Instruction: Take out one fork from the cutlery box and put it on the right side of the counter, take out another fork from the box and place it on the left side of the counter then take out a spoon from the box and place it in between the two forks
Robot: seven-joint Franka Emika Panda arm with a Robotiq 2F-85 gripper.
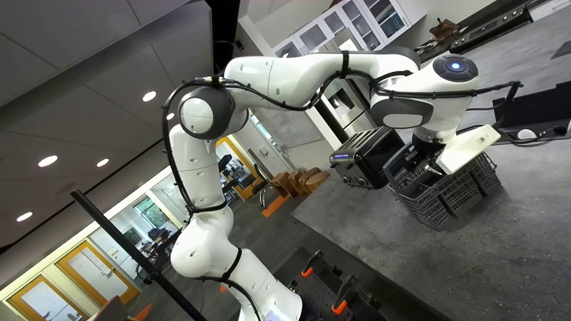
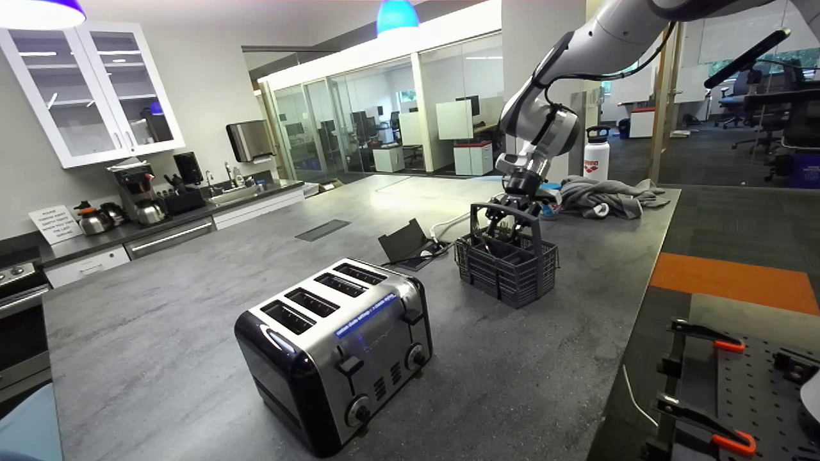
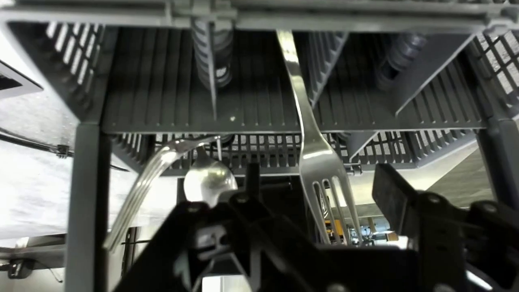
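Observation:
The dark grey cutlery box [image 2: 506, 282] stands on the grey counter [image 2: 544, 371]; both exterior views show it. My gripper [image 3: 320, 182] is down at its open top, beneath the loop handle [image 2: 537, 237]. In the wrist view a fork [image 3: 322, 162] points its tines between my two fingers [image 3: 389, 190]. Gaps show on both sides of it, so the jaws stand open around it without touching. Left of the fingers, the bowl of a spoon [image 3: 206, 178] is partly covered by the gripper. Further left leans a slim silver utensil [image 3: 142, 190], apparently a fork seen from its side.
A black and steel toaster [image 2: 333, 352] stands near the box on the counter. A raised black panel [image 2: 410, 243] with cables lies behind the box. Beyond are a grey cloth [image 2: 602, 195] and a white bottle [image 2: 596, 160]. Upright dividers split the box inside.

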